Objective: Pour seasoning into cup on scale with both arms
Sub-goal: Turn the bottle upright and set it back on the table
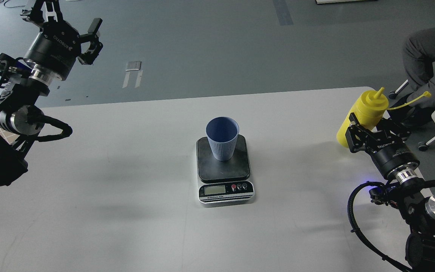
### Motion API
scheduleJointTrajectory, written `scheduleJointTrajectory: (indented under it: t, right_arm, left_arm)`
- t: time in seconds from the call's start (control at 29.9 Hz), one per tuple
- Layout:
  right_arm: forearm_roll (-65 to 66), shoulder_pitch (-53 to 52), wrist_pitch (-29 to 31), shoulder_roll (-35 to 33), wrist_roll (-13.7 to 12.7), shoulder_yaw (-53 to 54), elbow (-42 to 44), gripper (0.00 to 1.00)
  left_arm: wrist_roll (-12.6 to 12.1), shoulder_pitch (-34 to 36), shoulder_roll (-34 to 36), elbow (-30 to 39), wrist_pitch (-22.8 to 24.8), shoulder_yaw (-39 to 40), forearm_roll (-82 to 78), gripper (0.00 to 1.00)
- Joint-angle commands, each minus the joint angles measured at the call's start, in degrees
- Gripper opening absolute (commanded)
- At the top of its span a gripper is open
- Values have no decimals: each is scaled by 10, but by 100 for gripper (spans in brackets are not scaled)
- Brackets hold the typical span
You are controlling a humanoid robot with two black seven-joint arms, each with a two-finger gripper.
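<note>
The left gripper (73, 28) hangs high at far left, jaws spread and empty; at the middle of the white surface (127, 189) the blue cup (222, 138) stands upright on the scale (225, 170). At right, the right gripper (366, 128) pinches the tilted yellow seasoning (364, 113), well apart from the cup.

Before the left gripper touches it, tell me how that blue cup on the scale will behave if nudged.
The cup will probably tip easily: it is tall, tapers to a narrow base, and looks empty. It is likely light, thin plastic, so it may slide on the smooth black platform of the scale. The fine ribs should give the fingers some grip.
</note>
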State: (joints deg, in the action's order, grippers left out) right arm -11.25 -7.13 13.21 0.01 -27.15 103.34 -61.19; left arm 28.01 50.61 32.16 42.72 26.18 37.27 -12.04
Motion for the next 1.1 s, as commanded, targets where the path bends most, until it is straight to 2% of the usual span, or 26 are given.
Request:
scheduleJointTrajectory:
  t: [0.0,0.5,0.57,0.64,0.7,0.74,0.84,1.07]
  right_arm:
    - [-9,-3,1,0,0,-2,27,0]
    - [-9,-3,1,0,1,-18,28,0]
    - [-8,-2,1,0,1,-18,27,16]
    - [-2,-2,-3,0,2,-17,27,57]
    - [-1,-1,-5,0,3,-18,27,80]
    - [-1,1,-5,0,7,-18,25,96]
    - [-4,9,-2,0,10,-18,20,99]
    - [-8,27,1,0,10,-17,-15,100]
  left_arm:
    - [0,1,1,0,0,0,0,98]
    - [0,5,1,0,0,0,0,98]
    - [0,5,1,0,0,0,0,98]
    - [0,5,2,0,0,0,0,98]
    - [0,5,2,0,0,0,0,98]
    - [0,5,2,0,-1,0,0,98]
    - [0,5,2,0,0,0,0,98]
    - [0,5,2,0,-1,0,0,98]
